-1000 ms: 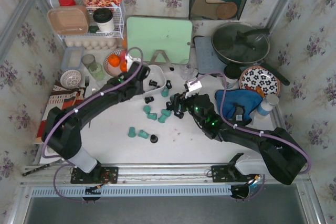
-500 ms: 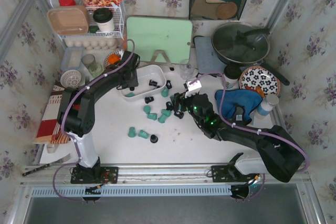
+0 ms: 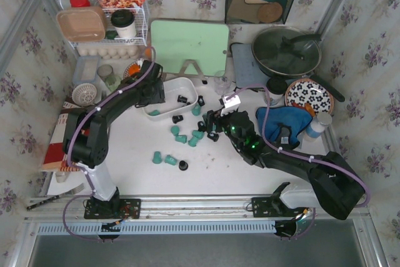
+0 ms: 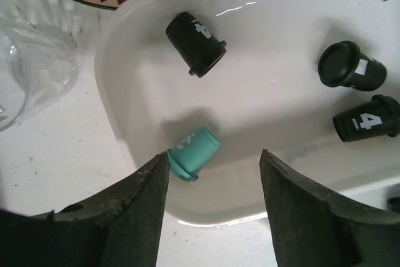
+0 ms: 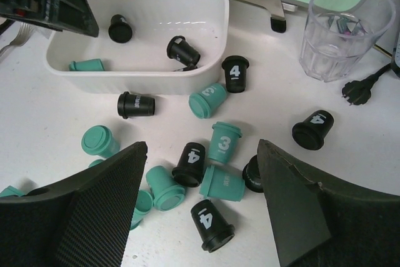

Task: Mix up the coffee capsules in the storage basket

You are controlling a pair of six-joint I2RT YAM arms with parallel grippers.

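While Little Is Gathered, Both Sets of Jaws Stand Open

With jaws parted and nothing between them, the left gripper (image 4: 214, 161) hangs just above the storage basket (image 4: 111, 89); a teal capsule (image 4: 195, 152) lies on its side on the basket floor directly beneath the gap. Black capsules (image 4: 195, 45) rest farther along that floor, three I think, though one near the basket's wall is hard to place. The right gripper (image 5: 201, 148), jaws wide and empty, hovers over the loose capsules (image 5: 224, 142), teal and black jumbled together on the table (image 5: 37, 112) just outside the basket's long wall, idle and holding still there.
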